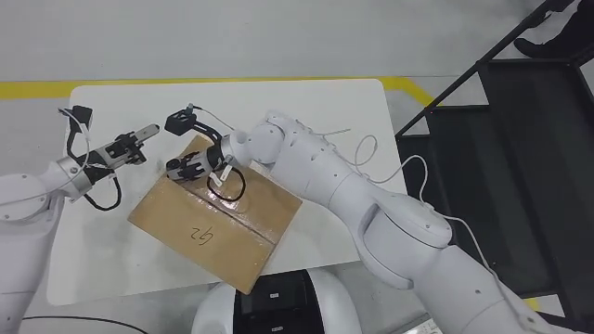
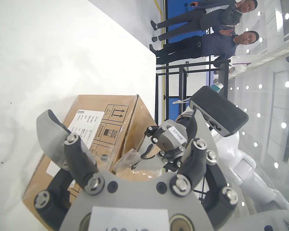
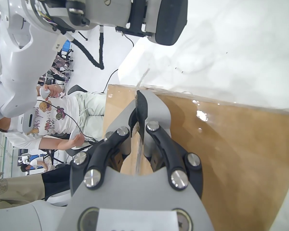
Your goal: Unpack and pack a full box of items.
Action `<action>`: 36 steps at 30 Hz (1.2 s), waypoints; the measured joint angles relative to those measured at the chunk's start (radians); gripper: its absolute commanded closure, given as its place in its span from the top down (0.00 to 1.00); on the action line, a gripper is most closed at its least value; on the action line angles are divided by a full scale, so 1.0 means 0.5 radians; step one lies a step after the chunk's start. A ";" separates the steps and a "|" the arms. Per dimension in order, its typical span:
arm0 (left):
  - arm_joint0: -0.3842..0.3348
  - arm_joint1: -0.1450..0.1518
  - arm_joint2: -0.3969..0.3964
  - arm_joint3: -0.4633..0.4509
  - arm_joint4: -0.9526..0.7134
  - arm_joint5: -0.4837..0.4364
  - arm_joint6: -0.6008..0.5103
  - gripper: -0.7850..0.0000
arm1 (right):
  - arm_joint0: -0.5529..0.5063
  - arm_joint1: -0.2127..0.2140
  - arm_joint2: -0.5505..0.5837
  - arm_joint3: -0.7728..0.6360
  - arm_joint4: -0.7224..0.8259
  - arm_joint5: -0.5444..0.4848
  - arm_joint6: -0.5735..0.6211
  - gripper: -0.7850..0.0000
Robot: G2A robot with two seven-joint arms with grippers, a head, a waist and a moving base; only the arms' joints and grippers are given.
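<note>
1. The left arm [image 1: 37, 195] and right arm [image 1: 371, 204] wear glossy white shells, with black cables [image 1: 104, 202] at the wrists.
2. The left hand [image 1: 148, 134] has grey fingers [image 2: 50, 131], black linkages [image 2: 79, 159] and silver screws [image 2: 94, 183].
3. The right hand [image 3: 138, 102] matches, plus a white label [image 2: 178, 134].

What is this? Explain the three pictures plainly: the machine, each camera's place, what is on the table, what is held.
It is a two-armed robot at a table. One picture looks down from above its arms; the other two come from a camera on each wrist. A taped cardboard box lies on it. The right claw is shut on a strip of clear tape at the middle of an edge of the box's top. The left claw is open beside the box, holding nothing.
</note>
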 measured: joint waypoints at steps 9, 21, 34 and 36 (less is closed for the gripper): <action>-0.024 -0.004 0.006 0.025 0.003 -0.003 -0.019 1.00 | 0.010 0.011 -0.028 -0.077 -0.325 0.120 -0.143 0.11; -0.041 -0.005 -0.005 0.033 0.006 -0.010 -0.040 1.00 | -0.052 0.060 0.024 -0.255 -0.553 0.226 -0.222 1.00; -0.067 -0.008 0.002 0.079 0.003 -0.027 -0.071 1.00 | -0.275 0.250 0.274 -0.823 -0.837 0.358 -0.205 1.00; -0.064 -0.010 0.010 0.073 0.001 -0.024 -0.069 1.00 | -0.319 0.275 0.311 -0.911 -0.898 0.417 -0.200 1.00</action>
